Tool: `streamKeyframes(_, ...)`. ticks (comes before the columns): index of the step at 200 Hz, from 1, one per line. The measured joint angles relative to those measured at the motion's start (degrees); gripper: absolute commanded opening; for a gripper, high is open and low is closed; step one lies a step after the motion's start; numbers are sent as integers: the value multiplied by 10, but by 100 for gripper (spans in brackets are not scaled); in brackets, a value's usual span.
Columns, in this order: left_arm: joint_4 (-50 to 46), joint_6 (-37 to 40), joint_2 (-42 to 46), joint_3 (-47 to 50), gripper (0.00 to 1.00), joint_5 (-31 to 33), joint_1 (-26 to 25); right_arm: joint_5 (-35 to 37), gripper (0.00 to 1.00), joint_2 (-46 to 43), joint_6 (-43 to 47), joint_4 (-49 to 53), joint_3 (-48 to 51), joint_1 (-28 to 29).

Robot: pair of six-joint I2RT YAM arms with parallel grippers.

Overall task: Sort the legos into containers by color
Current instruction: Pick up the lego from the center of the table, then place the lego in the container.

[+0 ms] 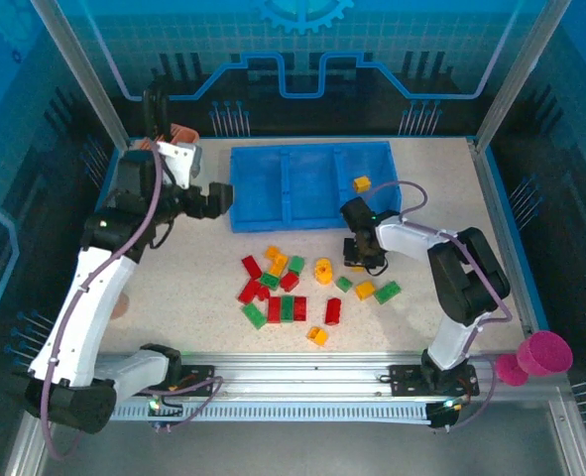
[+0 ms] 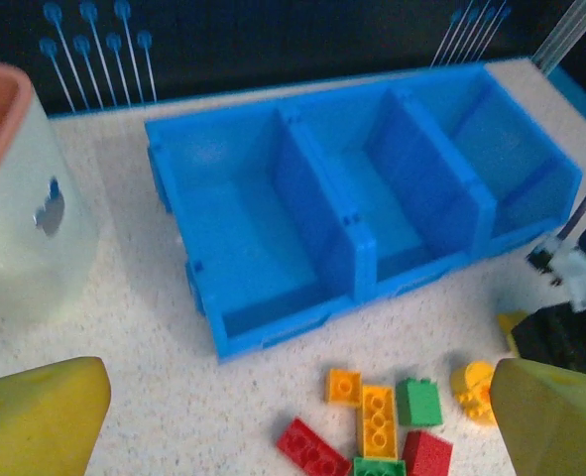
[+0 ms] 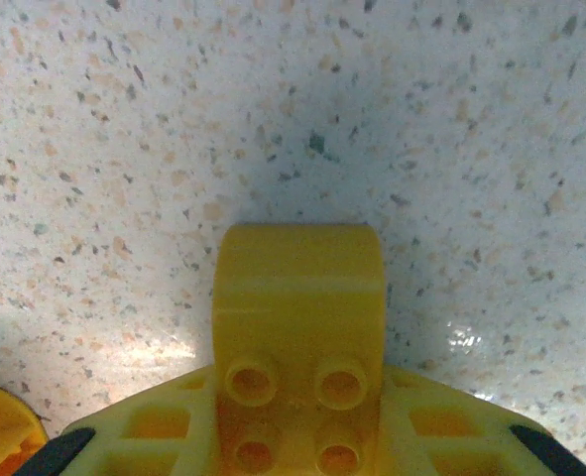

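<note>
The tray held one yellow brick in its right compartment. The other legos lay scattered on the table before it. The right gripper was clamped on a yellow lego there; the left gripper gaped wide, empty, beside the tray's left end.

The legos are red, green and orange-yellow; the worktop is cream with dark speckles; the tray blue; the cup pink.
</note>
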State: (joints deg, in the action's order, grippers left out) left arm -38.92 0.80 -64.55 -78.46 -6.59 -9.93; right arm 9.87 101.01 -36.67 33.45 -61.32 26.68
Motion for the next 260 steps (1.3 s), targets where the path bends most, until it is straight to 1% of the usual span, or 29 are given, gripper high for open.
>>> streamKeyframes(23, -1, 23, -15, -47, 99, -16, 0, 23, 24, -1, 30, 14, -29, 0)
streamKeyframes(49, -2, 42, -20, -46, 99, -42, 0, 43, 24, -16, 63, 34, -63, -8)
streamKeyframes(96, -2, 43, -62, -37, 99, -75, 0, 65, 25, -23, 122, 51, -175, -62)
streamKeyframes(115, -2, 43, -69, -31, 100, -81, 0, 70, 25, 4, 143, 50, -235, -86)
streamKeyframes(133, -2, 43, -70, -28, 99, -84, 0, 71, 26, 50, 160, 48, -290, -103)
streamKeyframes(174, -2, 43, -70, -28, 99, -85, 0, 70, 26, 171, 188, 50, -387, -117)
streamKeyframes(217, -2, 43, -75, -28, 99, -85, 0, 60, 29, 238, 198, 58, -413, -120)
streamKeyframes(241, -2, 43, -80, -28, 99, -85, 0, 56, 35, 256, 198, 60, -413, -125)
streamKeyframes(260, -2, 43, -83, -28, 99, -86, 0, 54, 41, 260, 199, 62, -413, -128)
